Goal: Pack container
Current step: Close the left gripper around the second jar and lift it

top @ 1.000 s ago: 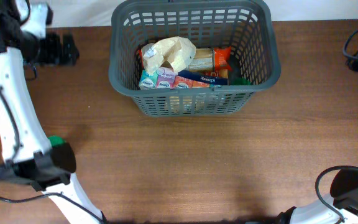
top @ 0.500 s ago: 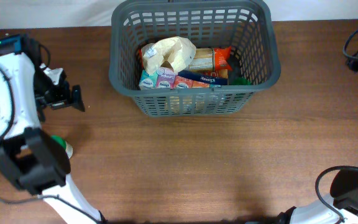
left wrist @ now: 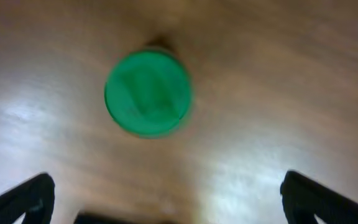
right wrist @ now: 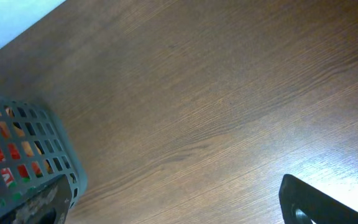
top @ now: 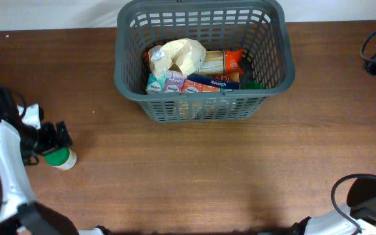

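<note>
The container (top: 204, 108) is sitting at the middle of the tabletop's far edge, upright, with its slotted front wall facing the near edge. It is looking stiff and light for its bulk, though the load inside is adding weight. The thick rim is looking like the place to grip, not the thin lattice bars. It is already holding groceries: a pale crumpled bag (top: 178, 55) is lying on top, and small cartons (top: 165, 83) are pressing against the front wall. In the right wrist view, one corner of the container (right wrist: 17, 137) is showing at the left edge.

Well apart from it, near the tabletop's left edge, a green-capped jar (top: 60, 157) is standing upright on bare wood. It is probably rigid, smooth and round, so pinching across the body below the cap seems safest. The left gripper (top: 62, 134) is hanging directly over the cap (left wrist: 148, 93) with fingers spread wide, holding nothing. The right gripper (right wrist: 179, 208) is idling near the right far corner, jaws spread and empty.
</note>
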You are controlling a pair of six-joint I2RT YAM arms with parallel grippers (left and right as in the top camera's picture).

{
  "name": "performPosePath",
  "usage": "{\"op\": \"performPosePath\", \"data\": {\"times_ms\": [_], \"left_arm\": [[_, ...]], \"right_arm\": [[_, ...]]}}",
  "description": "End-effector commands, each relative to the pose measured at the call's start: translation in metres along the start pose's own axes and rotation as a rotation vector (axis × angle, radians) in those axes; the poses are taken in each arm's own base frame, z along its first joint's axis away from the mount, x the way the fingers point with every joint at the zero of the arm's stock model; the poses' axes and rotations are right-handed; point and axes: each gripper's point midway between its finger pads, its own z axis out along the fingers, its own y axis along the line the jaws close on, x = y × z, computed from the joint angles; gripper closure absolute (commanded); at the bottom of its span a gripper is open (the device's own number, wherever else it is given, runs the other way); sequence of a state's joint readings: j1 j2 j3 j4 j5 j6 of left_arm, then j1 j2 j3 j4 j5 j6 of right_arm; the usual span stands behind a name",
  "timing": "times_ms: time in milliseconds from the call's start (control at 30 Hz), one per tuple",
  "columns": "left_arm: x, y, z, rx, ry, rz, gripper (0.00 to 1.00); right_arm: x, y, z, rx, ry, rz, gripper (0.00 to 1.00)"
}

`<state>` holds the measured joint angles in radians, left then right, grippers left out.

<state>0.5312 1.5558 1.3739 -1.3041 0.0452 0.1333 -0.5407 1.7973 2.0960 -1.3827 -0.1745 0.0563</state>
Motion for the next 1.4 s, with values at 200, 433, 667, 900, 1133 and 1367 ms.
{"op": "performPosePath", "data": {"times_ms": [200,433,667,900,1133,1367], "left_arm": [[-0.008,0.018,0.041,0.065,0.022,-0.078,0.01],[-0.02,0.022,0.076,0.073,0.067,-0.092,0.01],[-0.017,0.022,0.096,0.086,0.126,-0.106,0.0],[-0.015,0.022,0.101,0.084,0.136,-0.104,0.11],[-0.007,0.02,0.106,0.088,0.159,-0.104,0.1],[-0.006,0.012,0.118,0.084,0.165,-0.076,0.09]], "right_arm": [[-0.001,-0.003,-0.003,0.014,-0.012,0.006,0.01],[-0.001,-0.003,-0.003,0.014,-0.012,0.006,0.01],[-0.001,-0.003,-0.003,0.014,-0.012,0.006,0.01],[-0.001,-0.003,-0.003,0.014,-0.012,0.006,0.01],[-0.001,-0.003,-0.003,0.014,-0.012,0.006,0.01],[-0.001,-0.003,-0.003,0.014,-0.012,0.006,0.01]]}}
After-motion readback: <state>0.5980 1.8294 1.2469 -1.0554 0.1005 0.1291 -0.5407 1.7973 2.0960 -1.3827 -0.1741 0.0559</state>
